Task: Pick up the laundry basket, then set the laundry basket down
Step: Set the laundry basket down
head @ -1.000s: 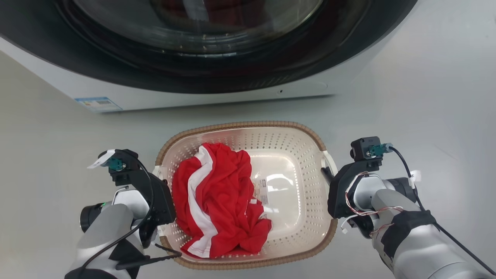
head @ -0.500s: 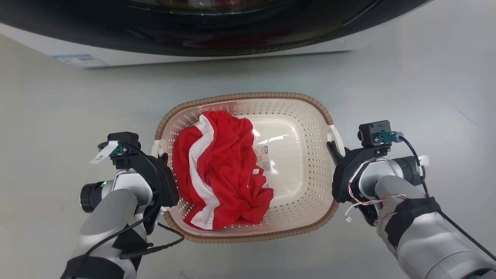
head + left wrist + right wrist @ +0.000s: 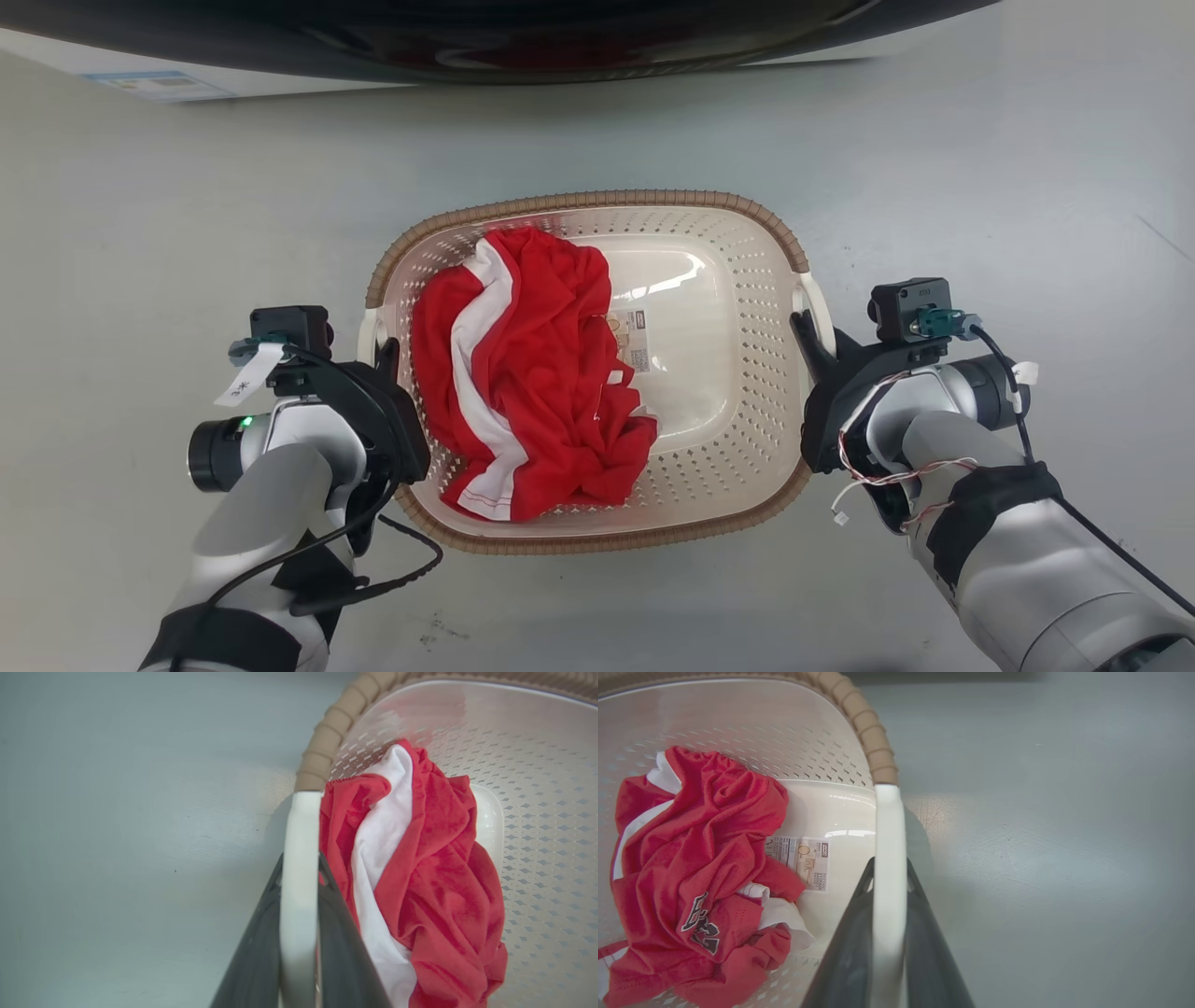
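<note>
Gripping one white side handle each, the left gripper [image 3: 385,350] and right gripper [image 3: 801,327] hold the laundry basket [image 3: 597,199] between them. It hangs over the grey floor [image 3: 980,168], with a red-and-white garment [image 3: 523,373] inside.

The left arm [image 3: 261,523] and right arm [image 3: 1036,588] are shiny silver with black bands [image 3: 990,523]. The left tool [image 3: 385,353] and right tool [image 3: 805,329] are black, each with a teal plug [image 3: 934,322].

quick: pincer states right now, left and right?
Left pincer: shut on the laundry basket, clamping its left handle.
Right pincer: shut on the laundry basket, clamping its right handle.
</note>
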### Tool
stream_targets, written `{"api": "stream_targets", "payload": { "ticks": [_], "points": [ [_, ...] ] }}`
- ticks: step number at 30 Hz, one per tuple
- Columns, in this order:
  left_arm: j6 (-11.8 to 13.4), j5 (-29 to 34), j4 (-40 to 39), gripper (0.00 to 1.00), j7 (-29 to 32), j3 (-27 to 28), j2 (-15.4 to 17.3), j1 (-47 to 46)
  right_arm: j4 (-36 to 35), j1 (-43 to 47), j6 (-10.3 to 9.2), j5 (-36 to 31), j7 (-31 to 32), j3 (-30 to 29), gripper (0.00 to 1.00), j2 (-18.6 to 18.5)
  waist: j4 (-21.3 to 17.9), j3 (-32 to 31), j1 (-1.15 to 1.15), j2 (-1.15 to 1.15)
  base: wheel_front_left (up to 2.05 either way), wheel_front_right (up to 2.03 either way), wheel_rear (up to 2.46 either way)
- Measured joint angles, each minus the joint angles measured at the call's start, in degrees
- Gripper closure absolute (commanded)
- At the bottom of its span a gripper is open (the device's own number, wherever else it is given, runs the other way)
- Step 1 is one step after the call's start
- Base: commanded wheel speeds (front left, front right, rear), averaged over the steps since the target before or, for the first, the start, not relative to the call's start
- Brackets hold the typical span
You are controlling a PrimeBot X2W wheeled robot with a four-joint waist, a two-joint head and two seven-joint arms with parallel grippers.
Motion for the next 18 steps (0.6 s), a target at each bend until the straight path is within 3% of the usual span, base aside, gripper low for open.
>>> {"api": "stream_targets", "payload": {
  "ticks": [18],
  "points": [
    [-1.4, 0.2, 1.8, 1.00, -0.9, -0.5, -0.2, -2.0, 2.4, -1.3, 0.03, 0.0, -1.5, 0.0, 1.00, 0.4, -0.3, 3.7, -0.01, -0.01, 0.00, 0.00, 0.00]
  ]
}}
